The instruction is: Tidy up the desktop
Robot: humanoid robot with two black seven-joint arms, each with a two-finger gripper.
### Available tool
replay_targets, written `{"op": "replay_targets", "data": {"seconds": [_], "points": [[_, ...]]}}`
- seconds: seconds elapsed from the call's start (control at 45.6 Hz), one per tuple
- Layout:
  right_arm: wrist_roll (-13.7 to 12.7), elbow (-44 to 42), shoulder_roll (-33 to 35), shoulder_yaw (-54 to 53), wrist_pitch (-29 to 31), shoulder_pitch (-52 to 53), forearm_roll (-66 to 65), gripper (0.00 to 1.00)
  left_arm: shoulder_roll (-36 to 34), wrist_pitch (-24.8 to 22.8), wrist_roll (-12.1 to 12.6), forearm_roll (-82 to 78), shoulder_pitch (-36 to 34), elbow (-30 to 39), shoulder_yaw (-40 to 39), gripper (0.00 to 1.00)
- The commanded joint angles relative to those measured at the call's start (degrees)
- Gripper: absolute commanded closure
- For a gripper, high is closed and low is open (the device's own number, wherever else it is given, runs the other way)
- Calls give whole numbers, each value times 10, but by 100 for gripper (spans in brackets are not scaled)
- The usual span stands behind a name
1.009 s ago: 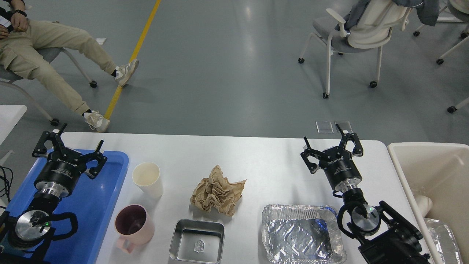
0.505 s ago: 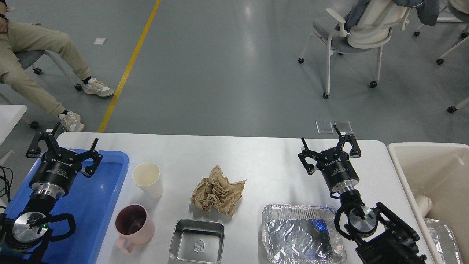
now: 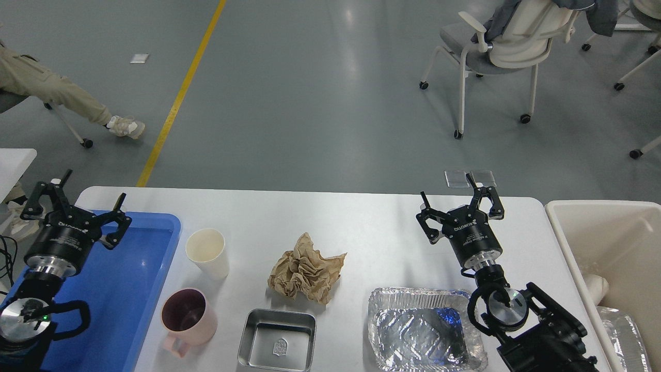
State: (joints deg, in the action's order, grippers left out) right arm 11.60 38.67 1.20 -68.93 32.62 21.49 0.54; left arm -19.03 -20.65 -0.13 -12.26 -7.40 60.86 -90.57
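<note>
A: Desktop first. Where does it sit?

B: The large plain white rectangular desktop [image 3: 382, 227] with rounded corners fills the lower half of the frame, its far edge running across the middle. Grey floor beyond it.

A: Items on it?

B: Left to right: a blue plastic tray [image 3: 139, 289] at the lower left, overlapping the desktop's left end. Just right of it, a cream paper cup [image 3: 207, 253], upright. Below that, near the bottom edge, a pink mug with a dark purple inside [image 3: 188, 316], upright, handle toward the bottom edge. Centre: a crumpled ball of brown paper [image 3: 306, 274]. Below it, apart, a small square steel tray [image 3: 277, 340]. Lower right: a crinkled aluminium foil pan [image 3: 423, 330].

A: Off the desktop?

B: A beige plastic bin [image 3: 573, 222] at the right edge of the frame, beside the desktop's right end. Something white and a bit of foil lie inside; cannot tell more.

A: Tools?

B: Left gripper [image 3: 76, 199] stands at the far left, above the tray's upper left corner, fingers spread wide, nothing between them. Right gripper [image 3: 457, 199] stands in the right part of the frame, above the foil pan in the picture, fingers also spread, holding nothing.

A: Background?

B: A white office chair with a grey seat [image 3: 496, 46] at the upper right; a yellow floor line [image 3: 181, 93] at the upper left; a person's leg in khaki trousers [image 3: 51, 90] at the far upper left.
</note>
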Motion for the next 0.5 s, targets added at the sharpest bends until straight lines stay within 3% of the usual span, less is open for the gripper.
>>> {"op": "replay_targets", "data": {"seconds": [0.0, 0.483], "points": [[1, 0, -4, 0, 0, -2, 0, 0, -48, 8, 1, -28, 8, 10, 6, 3], [1, 0, -25, 1, 0, -2, -1, 0, -171, 13, 0, -268, 81, 74, 14, 3]]}}
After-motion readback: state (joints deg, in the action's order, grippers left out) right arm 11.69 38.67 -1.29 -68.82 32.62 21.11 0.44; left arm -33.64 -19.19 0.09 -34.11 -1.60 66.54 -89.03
